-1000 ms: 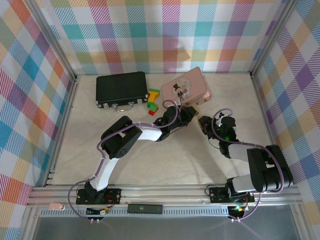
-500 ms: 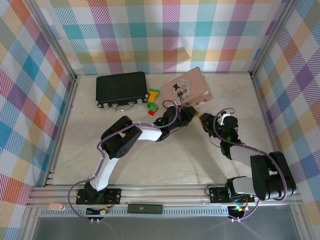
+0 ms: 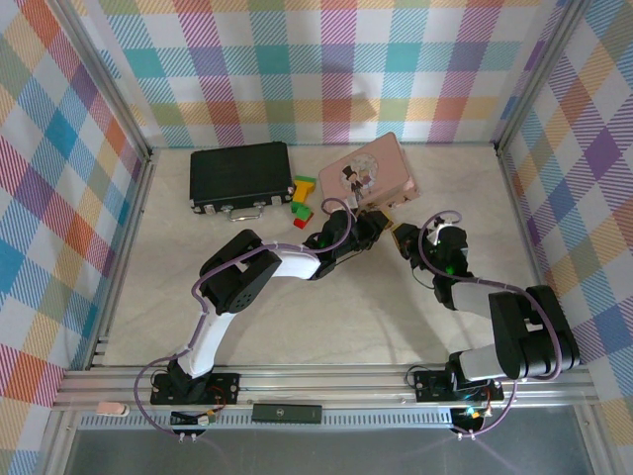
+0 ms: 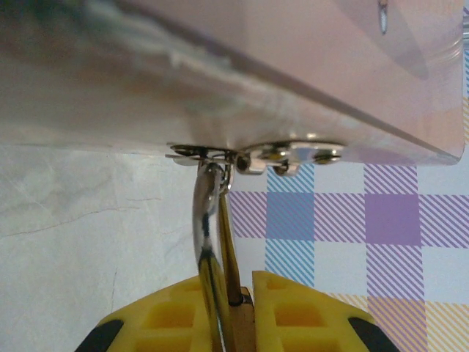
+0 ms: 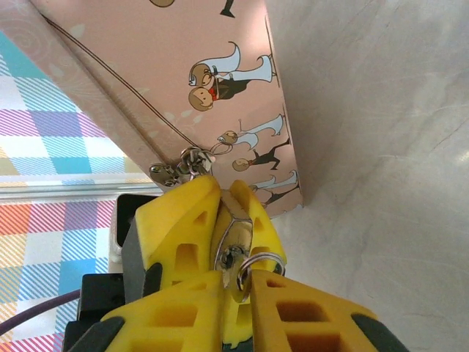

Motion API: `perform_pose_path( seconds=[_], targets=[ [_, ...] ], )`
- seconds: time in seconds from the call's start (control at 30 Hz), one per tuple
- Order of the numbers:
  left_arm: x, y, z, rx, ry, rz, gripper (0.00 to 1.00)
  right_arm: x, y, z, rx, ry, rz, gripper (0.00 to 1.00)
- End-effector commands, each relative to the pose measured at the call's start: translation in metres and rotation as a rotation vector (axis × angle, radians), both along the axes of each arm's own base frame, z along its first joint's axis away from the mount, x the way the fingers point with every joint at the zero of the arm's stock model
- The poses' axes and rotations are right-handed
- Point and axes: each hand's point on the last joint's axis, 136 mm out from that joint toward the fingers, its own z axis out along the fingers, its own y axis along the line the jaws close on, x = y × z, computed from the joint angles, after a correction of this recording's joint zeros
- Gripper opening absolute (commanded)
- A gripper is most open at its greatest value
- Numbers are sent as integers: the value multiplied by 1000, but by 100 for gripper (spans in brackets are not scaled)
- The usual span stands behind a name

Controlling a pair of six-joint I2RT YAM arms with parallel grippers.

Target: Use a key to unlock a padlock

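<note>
Wrist views show right fingers [image 5: 176, 235] pinching key [image 5: 233, 236], left fingers [image 4: 308, 315] padlock [image 4: 207, 235].

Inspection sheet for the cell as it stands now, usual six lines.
Surface: pale marbled table.
Job's things: padlock hangs by its shackle from the hasp of the pink tin; key with split ring.
Clutter: black case, coloured blocks.
Grippers: left pincer shut on padlock; right pincer shut on key.
Cables: purple cables run along both arms; no snag seen.
Surroundings: plaid walls, aluminium frame.
</note>
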Motion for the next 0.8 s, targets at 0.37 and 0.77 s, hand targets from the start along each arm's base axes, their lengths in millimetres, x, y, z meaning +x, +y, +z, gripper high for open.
perform_pose_path(
  seconds=[0.37, 0.77],
  targets=[
    [-13, -11, 36, -99, -73, -50, 0, 17, 5, 27, 111, -53, -6, 0],
    [-14, -23, 11, -58, -261, -119, 0, 31, 11, 58, 830, 308, -108, 0]
  ],
)
